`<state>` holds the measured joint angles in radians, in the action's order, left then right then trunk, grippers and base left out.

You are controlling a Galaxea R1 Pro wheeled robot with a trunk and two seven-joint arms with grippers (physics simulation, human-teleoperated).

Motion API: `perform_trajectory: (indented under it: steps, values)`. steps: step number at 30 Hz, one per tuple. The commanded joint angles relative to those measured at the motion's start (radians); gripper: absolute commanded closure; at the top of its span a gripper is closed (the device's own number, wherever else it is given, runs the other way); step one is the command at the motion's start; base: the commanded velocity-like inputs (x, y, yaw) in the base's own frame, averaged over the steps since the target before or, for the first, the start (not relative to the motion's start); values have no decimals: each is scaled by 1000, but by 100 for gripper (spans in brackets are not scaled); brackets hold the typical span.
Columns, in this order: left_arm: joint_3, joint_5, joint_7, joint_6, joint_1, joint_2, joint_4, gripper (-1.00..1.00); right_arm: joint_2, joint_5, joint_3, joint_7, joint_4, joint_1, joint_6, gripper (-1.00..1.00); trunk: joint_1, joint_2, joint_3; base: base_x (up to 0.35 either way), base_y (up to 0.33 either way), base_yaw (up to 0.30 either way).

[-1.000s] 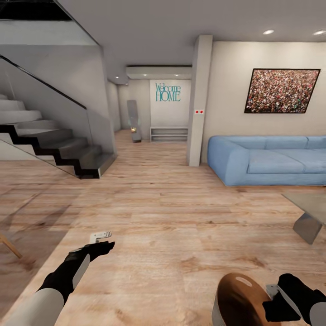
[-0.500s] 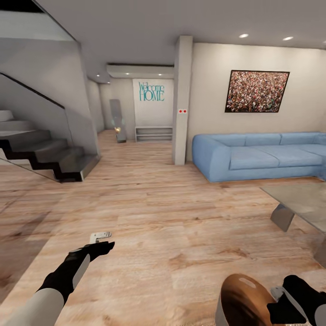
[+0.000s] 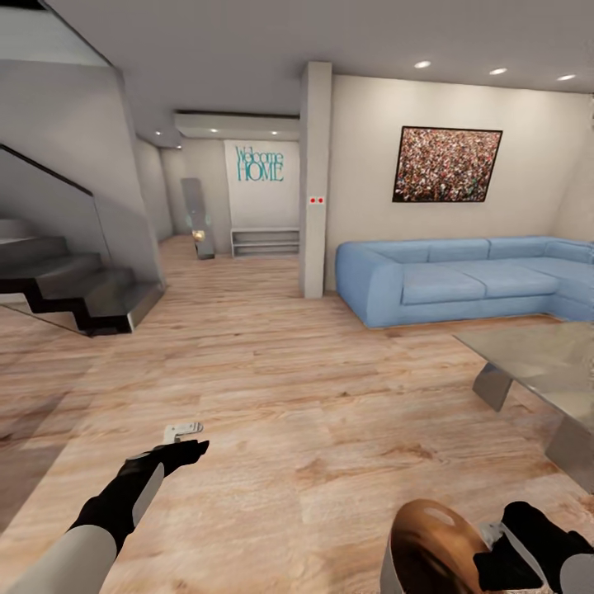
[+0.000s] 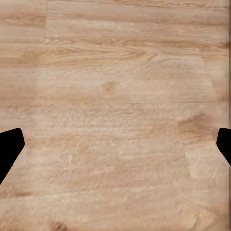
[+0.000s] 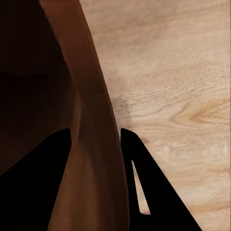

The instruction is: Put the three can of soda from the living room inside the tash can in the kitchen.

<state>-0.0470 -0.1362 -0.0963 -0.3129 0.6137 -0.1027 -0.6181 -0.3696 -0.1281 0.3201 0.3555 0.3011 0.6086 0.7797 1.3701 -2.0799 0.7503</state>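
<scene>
A wheeled robot crosses the living room carrying a bin (image 3: 429, 549), light grey outside and glossy brown inside, low at five o'clock in the head view. The right gripper (image 3: 505, 551) pinches the bin's rim: in the right wrist view one dark finger (image 5: 45, 159) sits inside the brown wall (image 5: 91, 144) and the other outside it, the pair narrowed on the wall with bare plank floor beyond. The left gripper (image 3: 183, 441) juts forward at seven o'clock, empty; in the left wrist view its two dark fingertips (image 4: 9, 149) stand wide apart at opposite edges, with nothing but wood floor (image 4: 115, 120) between them.

Ahead, a light blue sofa (image 3: 450, 280) runs along the far wall at two o'clock beneath a speckled painting (image 3: 448, 164). A glass-topped low table (image 3: 540, 359) on metal legs stands at three o'clock, just in front of the sofa. A white pillar (image 3: 314, 177) rises near twelve, a "Welcome HOME" sign (image 3: 260, 164) hangs beyond it down the hallway, and dark stairs (image 3: 74, 285) climb away at ten o'clock.

No soda cans can be made out here. The step in hand appears to be travel: bringing the bin toward the seating area to look for the cans. The next move likely calls for steering toward the low table while keeping the bin upright and the pinch on its rim firm, with the free left gripper ready to pick up a can.
</scene>
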Motion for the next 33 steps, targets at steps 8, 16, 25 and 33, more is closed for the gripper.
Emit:
perform_trajectory:
  steps: [8,16,25,33]
  values:
    - [18,1,1,0,0,0,0,-100,16,3,-3,-2,2,0,2,100,0,0,4,0,-251,-31]
    - [48,3,16,0,0,0,0,-100,16,2,-5,-1,1,0,1,100,0,0,8,0,-304,-3]
    - [50,1,17,1,0,0,0,-100,14,1,-16,-1,0,0,0,100,0,0,13,0,-229,-74]
    - [50,1,17,1,-1,0,0,-100,13,2,-64,-1,0,0,0,100,0,0,13,0,-23,-232]
